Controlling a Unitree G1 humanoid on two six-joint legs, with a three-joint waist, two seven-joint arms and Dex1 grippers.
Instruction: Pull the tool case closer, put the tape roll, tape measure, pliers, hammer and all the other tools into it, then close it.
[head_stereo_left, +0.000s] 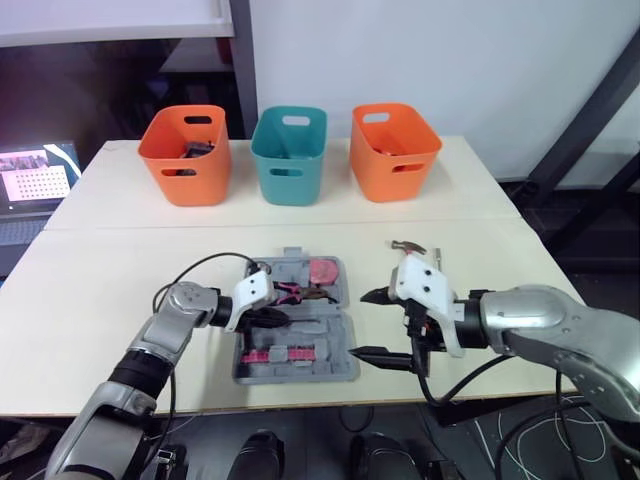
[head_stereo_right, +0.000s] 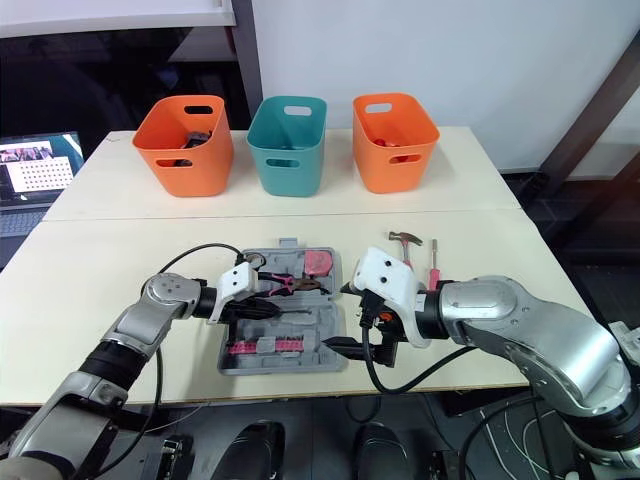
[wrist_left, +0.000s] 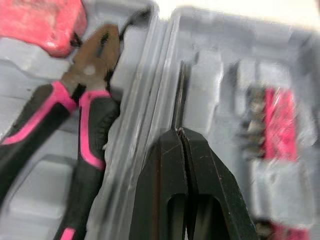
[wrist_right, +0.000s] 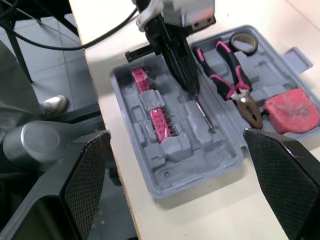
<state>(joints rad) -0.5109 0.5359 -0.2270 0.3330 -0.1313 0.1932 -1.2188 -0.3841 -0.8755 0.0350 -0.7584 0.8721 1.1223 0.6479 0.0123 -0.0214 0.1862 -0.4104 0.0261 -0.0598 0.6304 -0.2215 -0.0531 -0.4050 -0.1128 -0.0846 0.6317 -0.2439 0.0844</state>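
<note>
The grey tool case (head_stereo_left: 340, 368) lies open near the table's front edge. In its far half rest a red tape measure (head_stereo_left: 322, 271), pink-and-black pliers (wrist_right: 227, 80) and a tape roll (wrist_right: 243, 43). Pink bit holders (wrist_right: 159, 122) fill the near half. My left gripper (wrist_right: 191, 90) is over the case's middle, shut and empty at the end of a thin metal rod (wrist_right: 205, 117) lying in a groove. At the case's right edge my right gripper (head_stereo_left: 378, 325) stands wide open, holding nothing. On the table to the right lie a hammer (head_stereo_left: 408, 246) and a screwdriver (head_stereo_right: 434, 275).
Three bins line the back of the table: orange (head_stereo_left: 185, 155), teal (head_stereo_left: 289, 155), orange (head_stereo_left: 395, 150). A laptop screen (head_stereo_left: 35, 180) sits off the table's left. Cables trail from both wrists.
</note>
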